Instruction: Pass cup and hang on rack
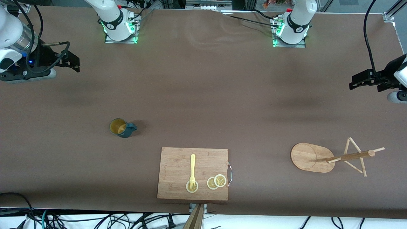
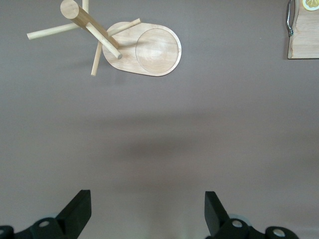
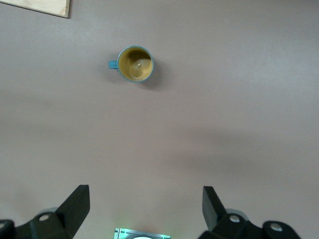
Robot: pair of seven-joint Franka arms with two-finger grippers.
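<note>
The cup point(image 1: 121, 127), dark teal with a mustard-yellow inside, stands upright on the brown table toward the right arm's end, its handle pointing toward the left arm's end. It also shows in the right wrist view point(image 3: 135, 64). The rack point(image 1: 349, 156), a bamboo mug tree on an oval base point(image 1: 306, 157), stands toward the left arm's end and shows in the left wrist view point(image 2: 92, 27). My right gripper point(image 1: 73, 62) point(image 3: 147, 199) is open and empty, up at the right arm's end, apart from the cup. My left gripper point(image 1: 355, 82) point(image 2: 148, 201) is open and empty, up at the left arm's end, apart from the rack.
A rectangular wooden cutting board point(image 1: 178, 159) lies near the front edge between cup and rack. On it lie a yellow fork point(image 1: 192, 168) and lemon slices point(image 1: 216, 182). A metal handle point(image 1: 230, 173) sits on its side. Cables hang at the front edge.
</note>
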